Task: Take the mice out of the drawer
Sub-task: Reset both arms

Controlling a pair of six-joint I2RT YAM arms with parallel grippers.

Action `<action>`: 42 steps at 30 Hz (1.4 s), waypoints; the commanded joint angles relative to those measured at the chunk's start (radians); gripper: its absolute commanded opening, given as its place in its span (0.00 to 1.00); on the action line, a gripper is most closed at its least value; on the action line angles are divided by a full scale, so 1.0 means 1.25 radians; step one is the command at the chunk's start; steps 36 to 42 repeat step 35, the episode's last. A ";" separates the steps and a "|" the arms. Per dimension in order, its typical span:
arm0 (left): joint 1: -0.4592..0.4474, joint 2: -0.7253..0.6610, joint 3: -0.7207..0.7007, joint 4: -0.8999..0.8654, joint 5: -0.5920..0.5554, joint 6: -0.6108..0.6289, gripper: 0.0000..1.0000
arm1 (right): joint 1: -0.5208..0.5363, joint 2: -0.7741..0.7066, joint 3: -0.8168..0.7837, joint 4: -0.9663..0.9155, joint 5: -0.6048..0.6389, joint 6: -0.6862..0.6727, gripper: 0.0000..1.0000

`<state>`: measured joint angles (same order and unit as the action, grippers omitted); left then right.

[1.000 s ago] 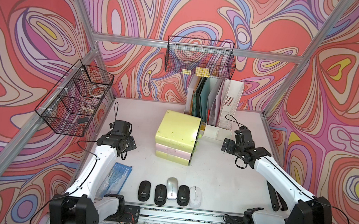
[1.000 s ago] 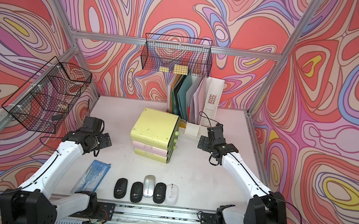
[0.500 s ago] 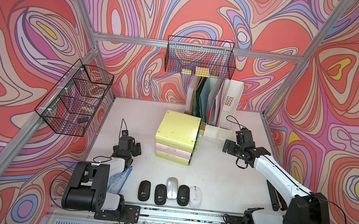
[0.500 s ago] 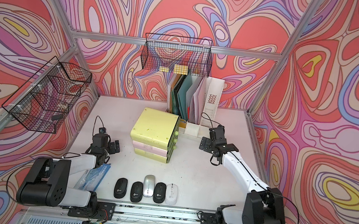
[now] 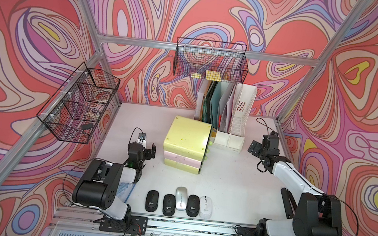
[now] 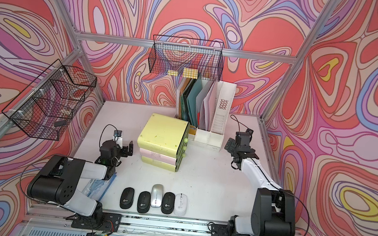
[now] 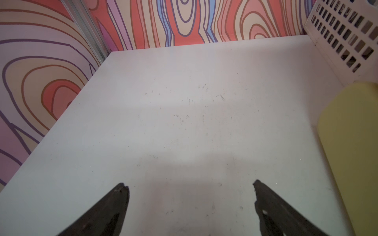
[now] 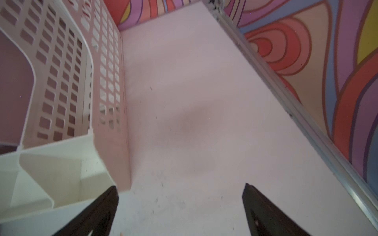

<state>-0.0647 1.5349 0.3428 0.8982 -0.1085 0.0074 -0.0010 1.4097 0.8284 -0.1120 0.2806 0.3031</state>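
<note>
Drawers (image 5: 186, 140) closed; mice (image 5: 181, 198) lined on table (image 5: 225, 176); left pincer (image 7: 190, 186), right pincer (image 8: 180, 188) wide, empty.

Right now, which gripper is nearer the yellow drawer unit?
Left. The left gripper sits close beside the drawer unit; the right gripper is farther off, beside the file rack.

Twin arms — white shells, black joints
Left arm (image 5: 102, 186) and right arm (image 5: 295, 178) pair white links with bulky black motor housings; thin black cables (image 5: 264, 124) loop off each.
</note>
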 commanded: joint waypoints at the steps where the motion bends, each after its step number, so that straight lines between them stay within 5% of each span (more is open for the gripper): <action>1: 0.003 -0.001 0.017 0.001 -0.006 0.009 1.00 | -0.019 0.001 -0.070 0.216 0.009 -0.073 0.98; 9: 0.006 0.004 0.018 0.010 0.000 0.009 1.00 | -0.017 0.094 -0.236 0.650 -0.097 -0.169 0.98; 12: 0.006 0.004 0.018 0.009 0.000 0.009 1.00 | -0.016 0.250 -0.393 1.079 -0.249 -0.226 0.98; 13: 0.007 0.004 0.018 0.009 0.000 0.009 1.00 | -0.011 0.257 -0.395 1.101 -0.266 -0.240 0.98; 15: 0.006 0.003 0.018 0.008 0.001 0.008 1.00 | -0.014 0.219 -0.292 0.835 -0.323 -0.257 0.98; 42: 0.024 0.004 0.026 -0.010 0.024 -0.006 1.00 | -0.028 0.230 -0.287 0.848 -0.276 -0.226 0.98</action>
